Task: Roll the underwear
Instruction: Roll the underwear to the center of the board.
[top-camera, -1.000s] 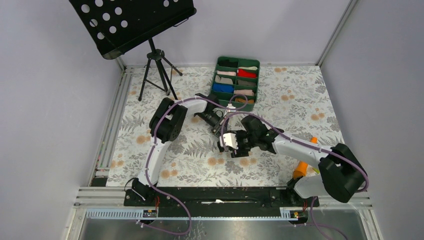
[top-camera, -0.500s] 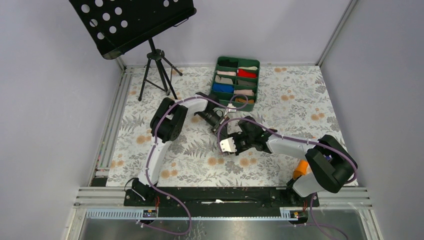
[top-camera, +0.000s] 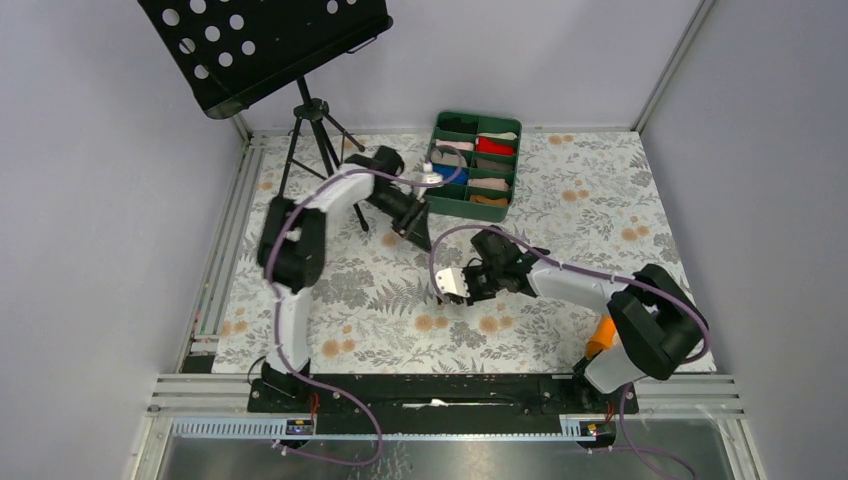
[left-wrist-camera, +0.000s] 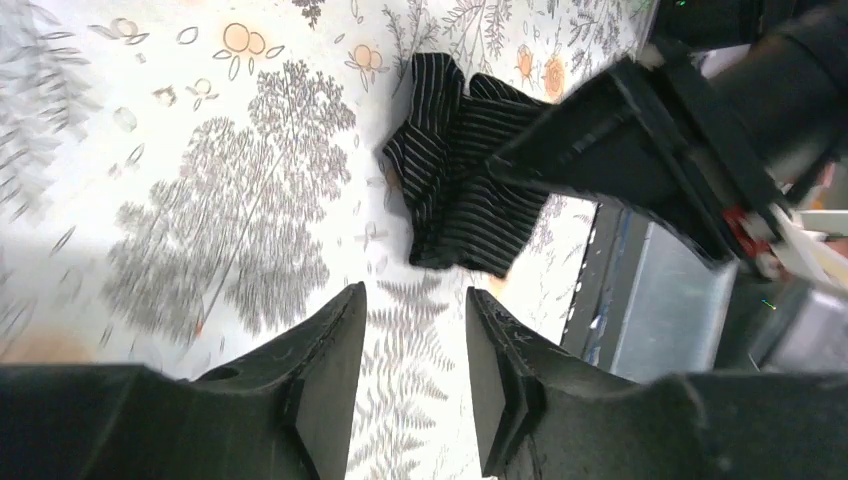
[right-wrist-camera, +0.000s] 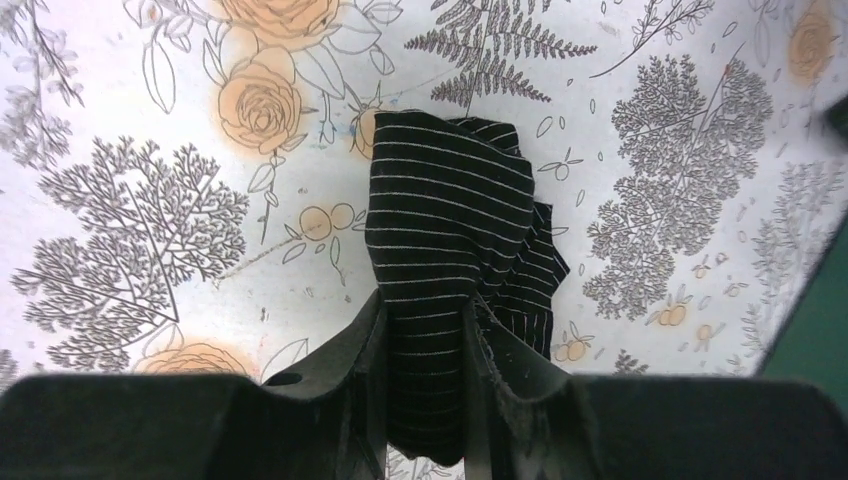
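Clamped between the closed fingers (right-wrist-camera: 345, 375) of the right gripper (right-wrist-camera: 425, 385): the underwear (right-wrist-camera: 450, 230), black with fine pale stripes, bunched and folded over itself. Lies on the floral tablecloth (right-wrist-camera: 130, 230), one end nipped in the jaws, the rest spilling away from them with a crumpled flap off to one side. Plain only from the right wrist, that pinch. From the left wrist, the same striped bundle from the opposite side and farther off, flat on the cloth, with the black body of the right arm reaching down over its edge and hiding the grip itself. In that same view, the left gripper (left-wrist-camera: 410, 370) spread apart with nothing but printed fern leaves between its fingers (left-wrist-camera: 325, 370), well clear of the garment. From above, almost nothing of the fabric: hidden beneath the right gripper near the middle of the table, no stripes to make out. Shown there instead, the layout missing from both wrist views: left arm stretched toward the far side, its gripper just beside the near left corner of a green tray (top-camera: 465, 213); small cloth rolls in the tray's compartments, red and blue among them; a black music stand (top-camera: 260, 40) on a tripod at the far left corner; an orange object (top-camera: 600, 335) beside the right arm's base.
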